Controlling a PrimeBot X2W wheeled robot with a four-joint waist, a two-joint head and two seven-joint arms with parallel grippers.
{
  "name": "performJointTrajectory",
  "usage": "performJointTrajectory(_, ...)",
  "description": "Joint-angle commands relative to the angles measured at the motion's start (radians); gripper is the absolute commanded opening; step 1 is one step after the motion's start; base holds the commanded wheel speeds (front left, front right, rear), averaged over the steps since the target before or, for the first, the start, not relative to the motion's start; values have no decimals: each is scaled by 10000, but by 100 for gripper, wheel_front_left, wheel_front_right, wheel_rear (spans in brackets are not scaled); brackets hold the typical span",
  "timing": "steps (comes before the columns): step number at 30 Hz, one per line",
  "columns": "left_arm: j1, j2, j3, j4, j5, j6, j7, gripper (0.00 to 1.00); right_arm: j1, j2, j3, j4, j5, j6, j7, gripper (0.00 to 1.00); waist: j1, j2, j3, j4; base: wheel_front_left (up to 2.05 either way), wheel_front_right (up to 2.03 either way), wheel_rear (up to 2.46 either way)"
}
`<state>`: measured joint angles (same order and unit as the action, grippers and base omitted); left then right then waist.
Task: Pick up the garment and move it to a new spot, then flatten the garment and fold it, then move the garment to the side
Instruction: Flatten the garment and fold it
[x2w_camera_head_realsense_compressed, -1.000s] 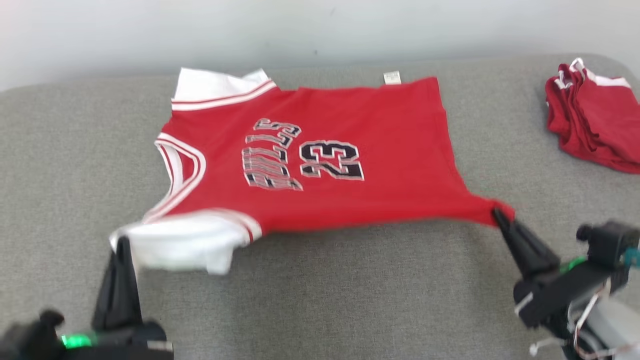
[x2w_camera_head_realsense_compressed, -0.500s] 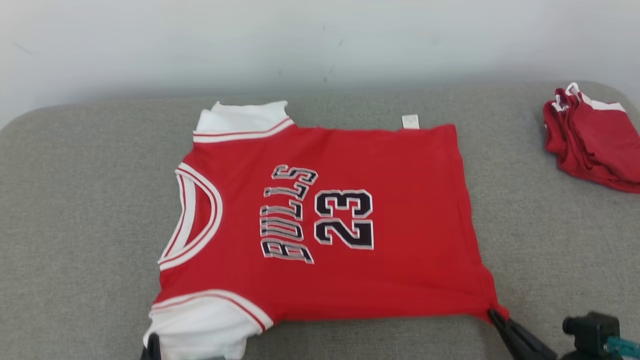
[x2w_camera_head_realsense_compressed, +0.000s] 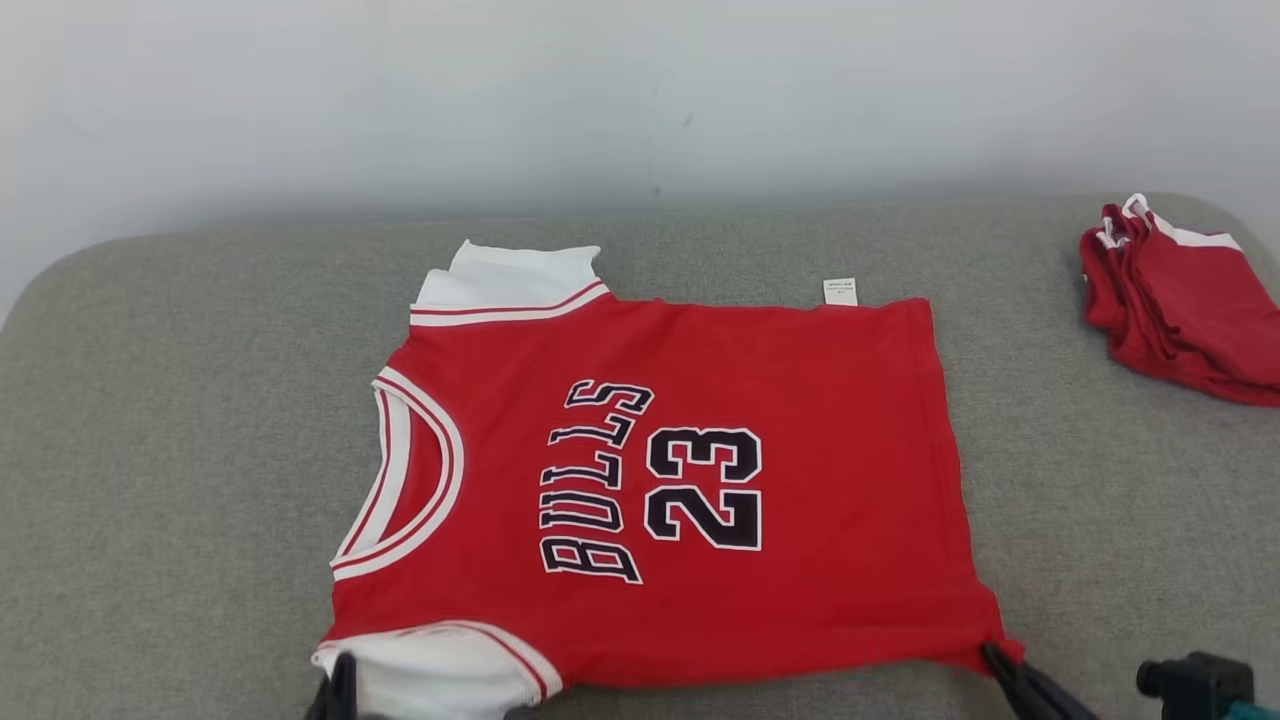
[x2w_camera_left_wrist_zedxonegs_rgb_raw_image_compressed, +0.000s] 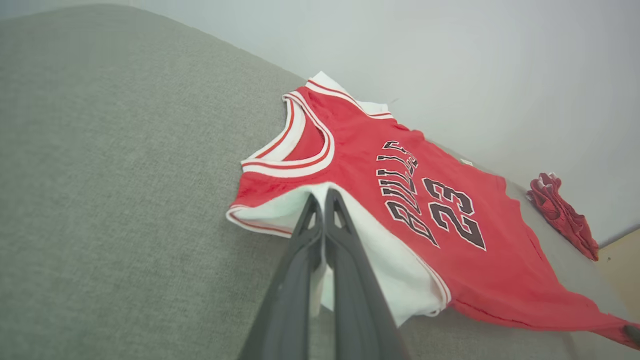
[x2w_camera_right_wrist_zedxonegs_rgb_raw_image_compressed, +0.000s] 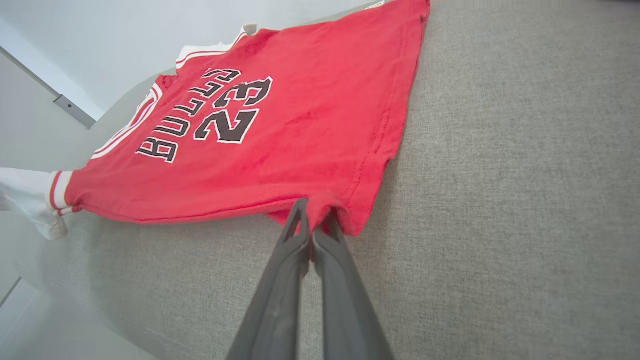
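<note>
The garment (x2w_camera_head_realsense_compressed: 800, 470), a red jersey with white sleeves and "BULLS 23" on it, lies spread flat on the grey cushioned surface (x2w_camera_head_realsense_compressed: 180, 420), neck to the left. My left gripper (x2w_camera_left_wrist_zedxonegs_rgb_raw_image_compressed: 322, 200) is shut on the near white sleeve (x2w_camera_left_wrist_zedxonegs_rgb_raw_image_compressed: 380, 260); its tip shows at the head view's bottom edge (x2w_camera_head_realsense_compressed: 342, 670). My right gripper (x2w_camera_right_wrist_zedxonegs_rgb_raw_image_compressed: 315, 215) is shut on the near hem corner of the jersey (x2w_camera_right_wrist_zedxonegs_rgb_raw_image_compressed: 350, 215), seen at the lower right of the head view (x2w_camera_head_realsense_compressed: 995, 658). The cloth is pulled taut between both grips.
A stack of folded red garments (x2w_camera_head_realsense_compressed: 1180, 300) sits at the far right of the surface, also seen in the left wrist view (x2w_camera_left_wrist_zedxonegs_rgb_raw_image_compressed: 562, 215). A pale wall (x2w_camera_head_realsense_compressed: 640, 90) rises behind the cushion. Open grey cushion lies to the left and right of the jersey.
The head camera has tilted up, so the whole scene sits lower in view and the grippers have slid to the bottom edge. The jersey now lies flatter and more spread, both grips unchanged.
</note>
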<state>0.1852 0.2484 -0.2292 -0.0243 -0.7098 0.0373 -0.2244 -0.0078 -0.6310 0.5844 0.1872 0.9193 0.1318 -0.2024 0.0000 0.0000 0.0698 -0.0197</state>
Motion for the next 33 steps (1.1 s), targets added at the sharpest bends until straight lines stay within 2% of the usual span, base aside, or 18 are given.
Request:
performJointTrajectory(1,-221,116,9,17,126,-42,51,0,-136,10,-87,-16,-36,-30,-15,0,0,0,30,-18,0,0,0)
performJointTrajectory(8,-2076,745,-162,608,364,-581,702,0,-1156,158,131,5,93,-30,225,0,0,0,387,-235,0,0,0)
performJointTrajectory(16,-4592,846,-253,2495,162,-1169,1122,0,-2781,613,704,1014,292,-30,30,0,0,0,1080,-428,0,0,0)
performJointTrajectory(24,-6484,865,-570,4825,231,-1515,890,0,-4250,973,1304,2400,732,-30,-241,0,0,0,1425,-600,0,0,0)
performJointTrajectory(31,-7342,868,-1033,6215,484,-1637,365,0,-5059,1191,1868,3264,987,-30,-461,0,0,0,1510,-624,0,0,0)
performJointTrajectory(32,-7429,872,-1090,6365,570,-1641,243,13,-5129,1209,1888,3369,959,-30,-491,30,0,0,1497,-613,0,0,0)
performJointTrajectory(33,-7477,856,-1147,6490,661,-1646,126,80,-5156,1238,1912,3461,938,-30,-540,100,0,0,1471,-597,0,0,0)
